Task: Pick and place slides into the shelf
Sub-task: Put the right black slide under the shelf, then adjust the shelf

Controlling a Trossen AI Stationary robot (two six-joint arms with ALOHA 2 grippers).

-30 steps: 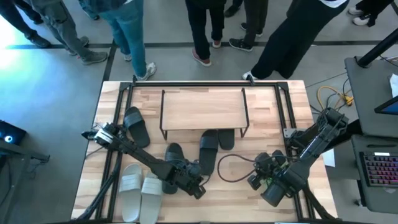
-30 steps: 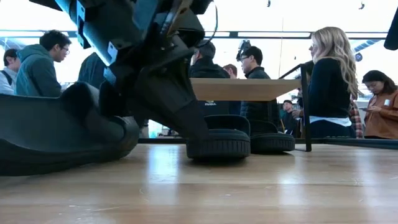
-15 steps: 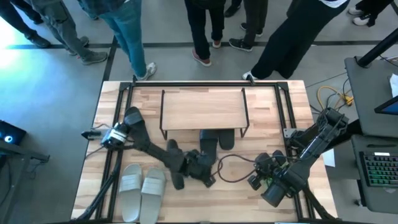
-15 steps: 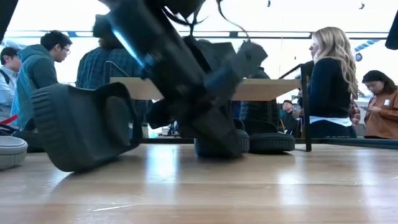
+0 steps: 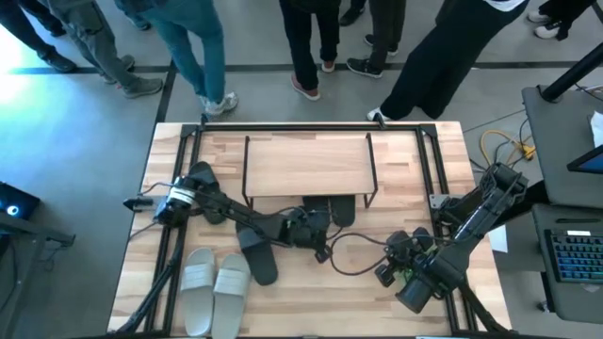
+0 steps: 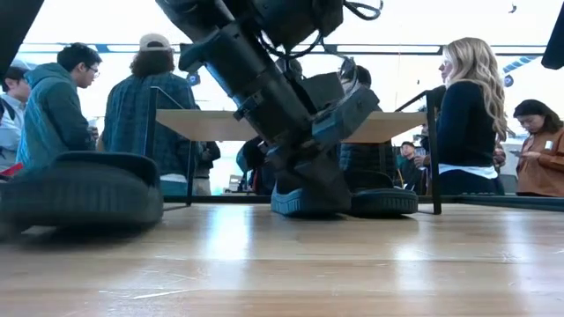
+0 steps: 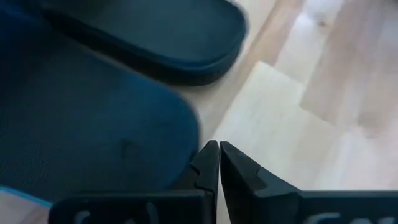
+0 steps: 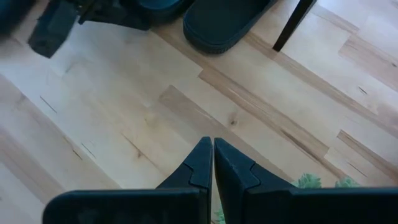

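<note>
Your left pincer (image 7: 219,149) sits with its fingers pressed together over the pale wood surface (image 7: 311,106). Two black slides (image 7: 93,143) lie just beside it.

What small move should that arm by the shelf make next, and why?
Probably a short push toward the shelf. The left tool, shut, sits right at the edge of a black slide that lies at the shelf's front and partly sticks out from under the board. A nudge would likely tuck it further under. The right tool waits, shut, at the table's right.
</note>
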